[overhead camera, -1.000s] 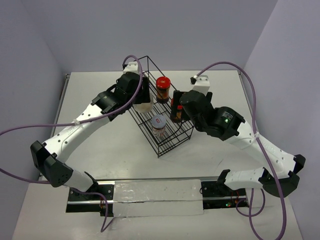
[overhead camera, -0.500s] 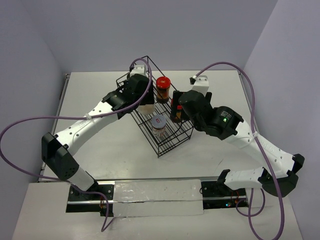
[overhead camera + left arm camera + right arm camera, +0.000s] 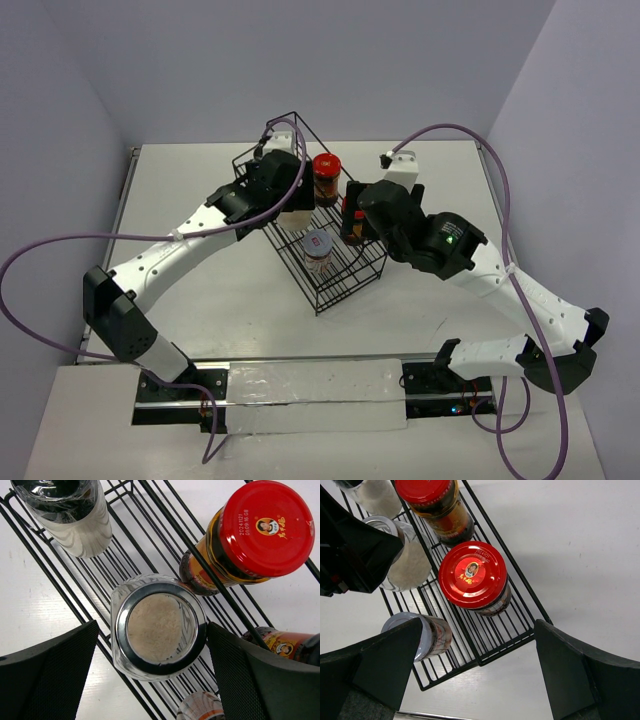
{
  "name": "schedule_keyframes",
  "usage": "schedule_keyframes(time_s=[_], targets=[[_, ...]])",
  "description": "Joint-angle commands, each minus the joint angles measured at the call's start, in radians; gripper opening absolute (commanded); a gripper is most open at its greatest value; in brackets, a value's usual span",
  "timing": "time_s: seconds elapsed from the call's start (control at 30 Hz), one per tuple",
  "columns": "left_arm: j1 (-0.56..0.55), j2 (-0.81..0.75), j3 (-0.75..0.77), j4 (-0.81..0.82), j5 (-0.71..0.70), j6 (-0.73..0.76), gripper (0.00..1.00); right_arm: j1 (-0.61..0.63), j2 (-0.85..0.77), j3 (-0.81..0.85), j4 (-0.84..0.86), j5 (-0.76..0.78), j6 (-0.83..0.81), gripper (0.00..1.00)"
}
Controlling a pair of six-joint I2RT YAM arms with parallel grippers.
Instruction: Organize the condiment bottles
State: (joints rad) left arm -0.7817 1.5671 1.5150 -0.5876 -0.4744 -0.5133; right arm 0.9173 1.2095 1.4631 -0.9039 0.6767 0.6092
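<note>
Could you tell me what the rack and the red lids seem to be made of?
Rack: thin metal wire with a matte black coating, judging by its rigid welded grid. Red lids: probably painted metal, glossy, with a printed date and logo; plastic is possible.

White arm links [image 3: 160,258], black joints [image 3: 115,320], purple cables [image 3: 440,126], black fingers [image 3: 45,675].

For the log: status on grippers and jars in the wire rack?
Left gripper open, straddling clear glass jar with pale contents standing in black wire rack. Right gripper open above red-lidded dark-sauce jar. Nothing blocking.
</note>
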Motion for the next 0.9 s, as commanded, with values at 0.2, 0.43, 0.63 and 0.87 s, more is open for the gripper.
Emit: schedule_keyframes(time_s=[0.2, 0.43, 0.63, 0.87], targets=[[-0.017, -0.097, 0.145, -0.028, -0.049, 0.046, 0.99, -0.057, -0.046, 0.029, -0.097, 0.194, 0.093, 1.00], [-0.013, -0.247, 0.123, -0.025, -0.210, 0.110, 1.00, -0.351, -0.238, -0.100, 0.000, 0.027, 0.018, 1.00], [0.112, -0.332, 0.072, -0.089, -0.265, 0.112, 1.00, -0.502, -0.301, -0.205, 0.037, -0.096, 0.049, 1.00], [0.425, -0.459, -0.049, -0.091, -0.133, 0.049, 1.00, -0.545, -0.357, -0.316, 0.084, -0.144, 0.068, 1.00]])
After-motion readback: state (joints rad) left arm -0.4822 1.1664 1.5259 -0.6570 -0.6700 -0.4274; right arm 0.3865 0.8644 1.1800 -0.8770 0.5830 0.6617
